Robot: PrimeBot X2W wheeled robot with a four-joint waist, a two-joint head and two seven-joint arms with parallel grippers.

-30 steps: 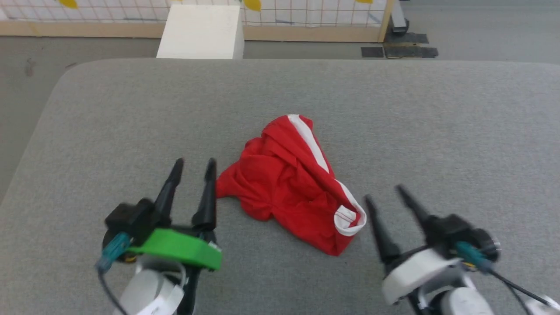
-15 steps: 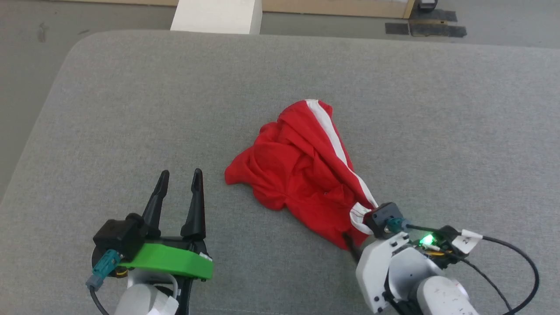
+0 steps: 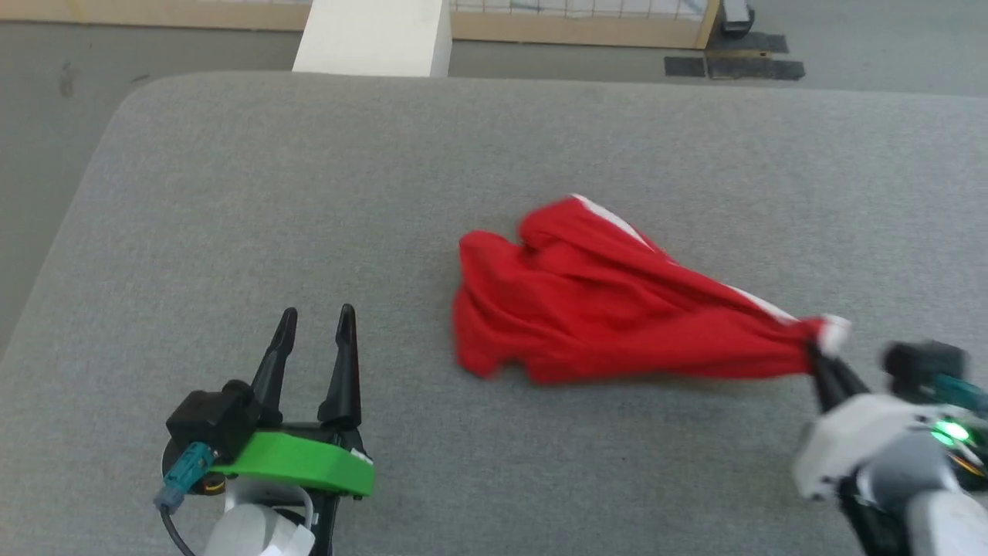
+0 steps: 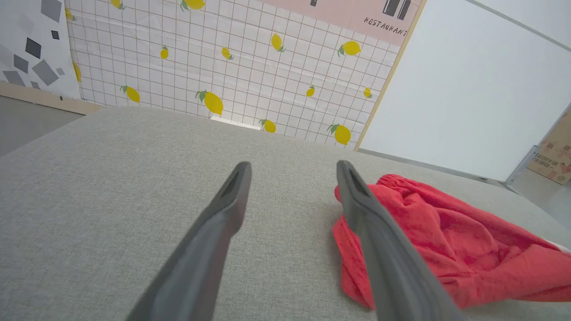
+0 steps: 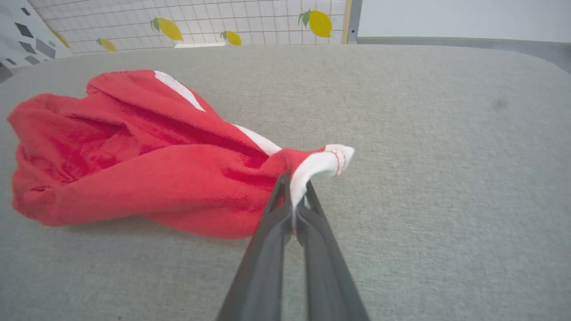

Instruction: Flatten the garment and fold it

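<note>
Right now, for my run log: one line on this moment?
stage: flattening | right pincer: shut on shorts white corner | shorts: bunched, stretched toward it | left pincer: open, apart from shorts

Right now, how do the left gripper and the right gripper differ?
The left gripper is open and empty; the right gripper is shut on a white-edged corner of the shorts. The left gripper sits apart from the shorts; the right gripper has them drawn taut toward it. Both have two long dark fingers over the gray table.
</note>
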